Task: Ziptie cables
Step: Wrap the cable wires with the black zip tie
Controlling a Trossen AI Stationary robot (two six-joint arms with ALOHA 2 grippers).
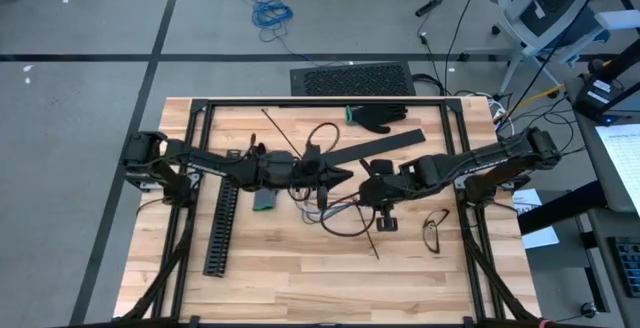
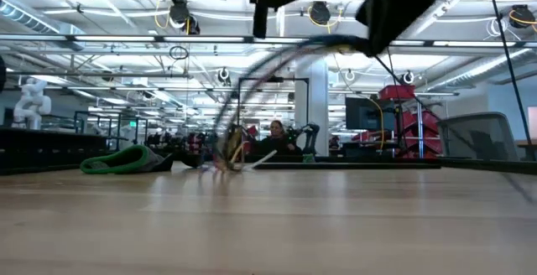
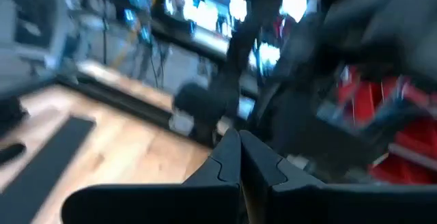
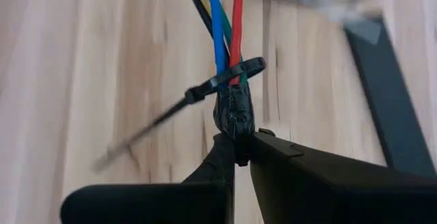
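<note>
Both jaws shut: right gripper (image 4: pixel 235 157) pinches the taped end of the cables (image 4: pixel 226 26) above desk (image 1: pixel 300 278) centre; left gripper (image 1: pixel 345 175) at its 9 o'clock, grip unclear. Zip tie (image 4: pixel 225 79) looped round the bundle but looks slack, long tail out. Cinching likely remains.

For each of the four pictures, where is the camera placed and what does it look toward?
High view: overhead, facing down at the table; both arms show.
Low view: at tabletop height, facing the room; arms hang from above.
Left wrist view: behind the shut left pincer.
Right wrist view: behind the right pincer, shut on the cables.
Shared: the cables also show in the high view.
</note>
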